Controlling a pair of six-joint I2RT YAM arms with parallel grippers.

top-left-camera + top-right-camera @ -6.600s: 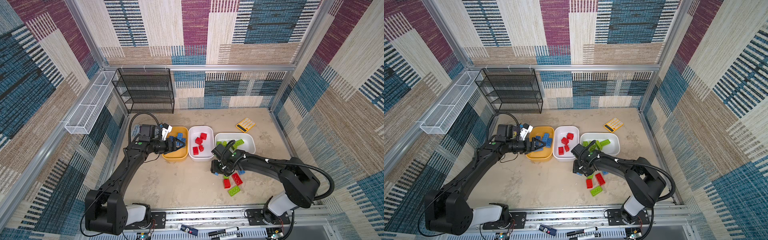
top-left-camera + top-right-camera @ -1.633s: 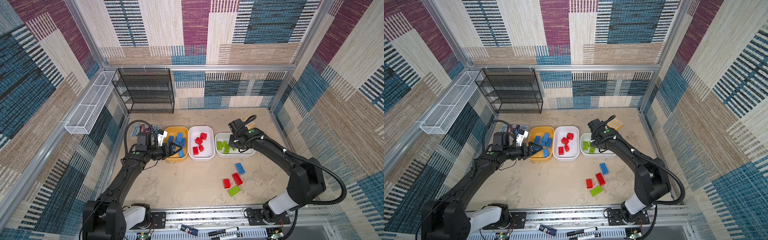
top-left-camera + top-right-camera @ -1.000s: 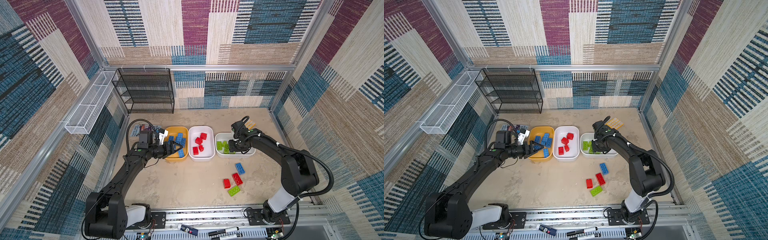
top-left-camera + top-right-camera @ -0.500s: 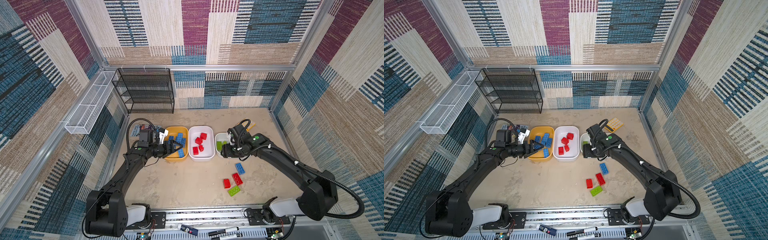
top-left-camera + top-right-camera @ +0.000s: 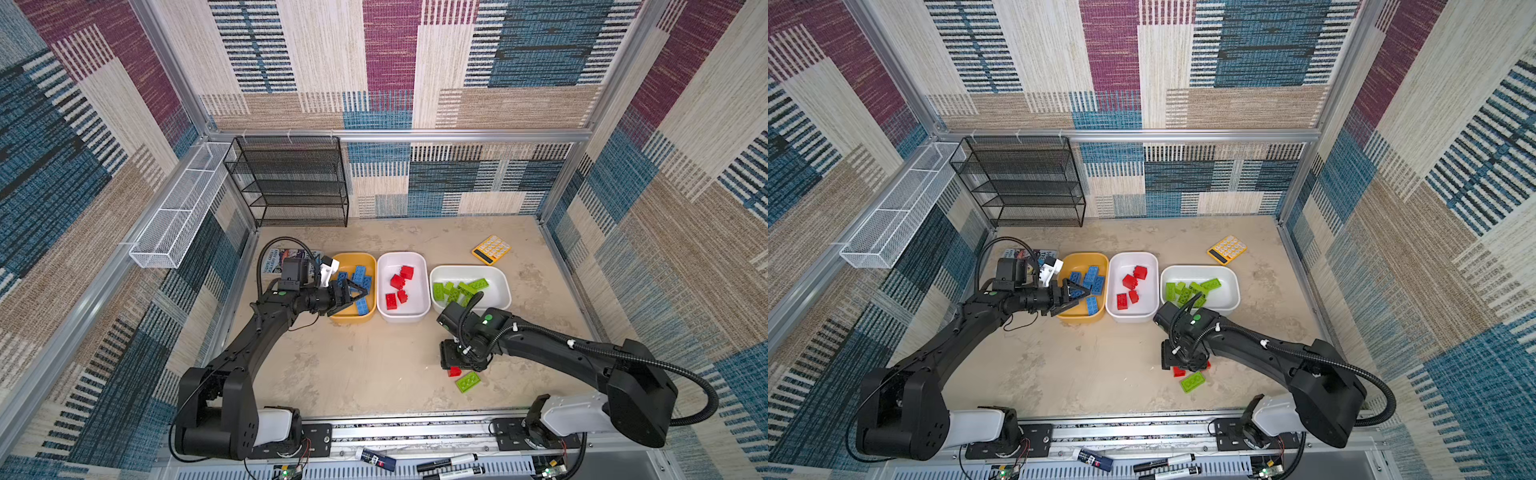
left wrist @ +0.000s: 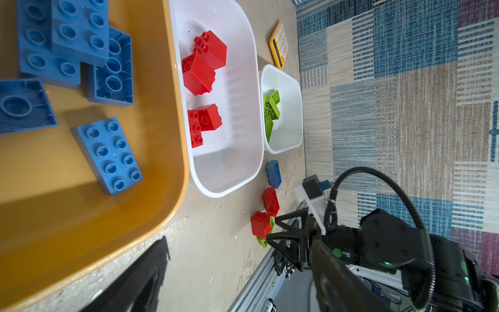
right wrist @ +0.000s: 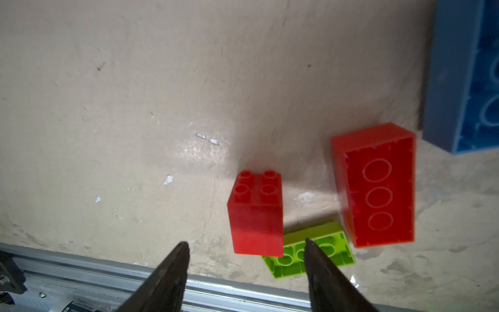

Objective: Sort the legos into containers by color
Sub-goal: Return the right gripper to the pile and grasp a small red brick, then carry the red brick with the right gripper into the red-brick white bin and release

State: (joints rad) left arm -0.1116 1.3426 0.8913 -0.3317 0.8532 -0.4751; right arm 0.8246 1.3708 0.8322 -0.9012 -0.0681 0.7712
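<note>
while the left gripper point(image 5: 358, 297) hangs with its jaws spread wide and empty over the mustard tub point(image 5: 353, 319) of blue bricks point(image 5: 361, 276) towards the table's point(image 5: 365, 365) left edge, the right gripper point(image 7: 246, 243) hovers near the front edge, jaws apart and holding nothing. below it lie a small red brick point(image 7: 255, 216), on its side, a lime green brick point(image 7: 332, 243) just beside it, a long red brick point(image 7: 378, 189) hollow side up, and a blue brick point(image 7: 464, 81). the middle white tub point(image 5: 403, 320) holds red bricks point(image 5: 397, 281), and the right white tub point(image 5: 498, 286) holds green bricks point(image 5: 455, 289).
</note>
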